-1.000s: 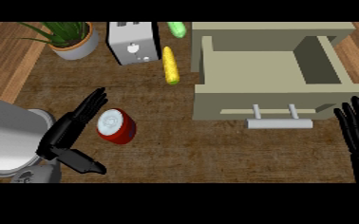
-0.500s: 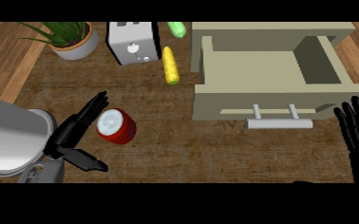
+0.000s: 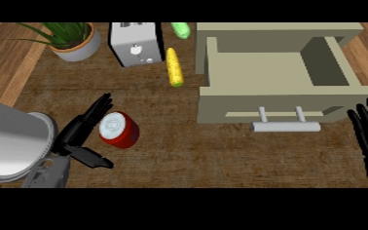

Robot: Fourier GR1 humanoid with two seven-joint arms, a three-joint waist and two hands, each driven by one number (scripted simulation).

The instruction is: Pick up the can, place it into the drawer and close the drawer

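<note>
A red can with a white top lies on the wooden counter at the lower left. My left hand is right beside it on its left, fingers straight along the can's side and thumb spread below; it is open and holds nothing. The beige drawer stands pulled out at the right, its inside bare, with a grey handle on its front. My right hand shows only as straight fingers at the right edge, resting open.
A potted plant stands at the back left, a white toaster next to it. A corn cob and a green vegetable lie near the drawer's left side. A metal pot sits at the left edge.
My left hand has edged right and slightly up, closer to the can's left side. The can and the drawer have stayed in place; my right hand has shifted slightly right.
</note>
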